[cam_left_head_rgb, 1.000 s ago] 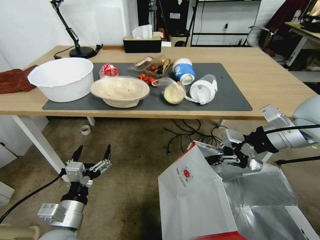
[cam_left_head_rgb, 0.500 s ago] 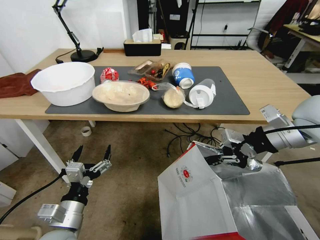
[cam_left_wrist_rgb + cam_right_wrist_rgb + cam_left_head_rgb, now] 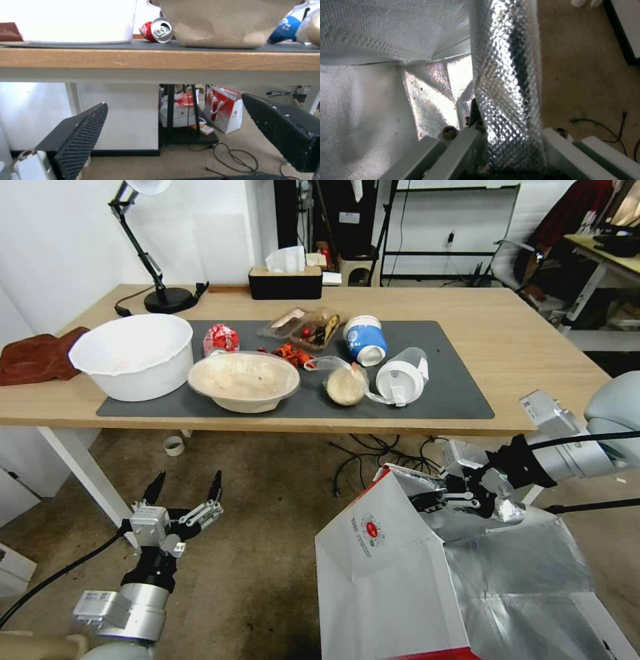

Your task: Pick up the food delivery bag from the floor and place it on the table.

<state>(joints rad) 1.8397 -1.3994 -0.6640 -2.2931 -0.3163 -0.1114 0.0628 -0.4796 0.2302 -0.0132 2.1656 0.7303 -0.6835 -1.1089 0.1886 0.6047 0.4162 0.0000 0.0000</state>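
Bag: one red-and-white bag (image 3: 393, 580), open at the top, silver foil lining showing; it sits low in front of the table, below its top, near the right front edge.
Bag logo: one small round red mark (image 3: 372, 527) on the white side; the print beside it is too small to read.
Right gripper (image 3: 433, 500): at the bag's upper rim, fingers clamped on the foil edge (image 3: 506, 105); the right wrist view shows the foil fold pinched between them.
Left gripper (image 3: 185, 489): just below table-top height in front of the table, left of the bag and well apart from it, fingers (image 3: 81, 132) spread wide, holding nothing.
Table (image 3: 533, 353): one long light-wood top on white legs, carrying one dark grey mat (image 3: 453, 393).
On the mat: one white tub (image 3: 133, 355), one beige lidded bowl (image 3: 243, 380), one red can (image 3: 221, 339) on its side, one blue-and-white cup (image 3: 365, 340) tipped over, one clear cup (image 3: 402, 375) with a white lid lying down, one clear pouch (image 3: 345, 383) of beige food, one clear tray (image 3: 308, 321) of scraps.
Off the mat: one black lamp (image 3: 160, 300), one black tissue box (image 3: 285, 281), one brown cloth (image 3: 33, 357).
Writing: the cup's print cannot be read.
Floor: black cables (image 3: 373, 453) under the table.
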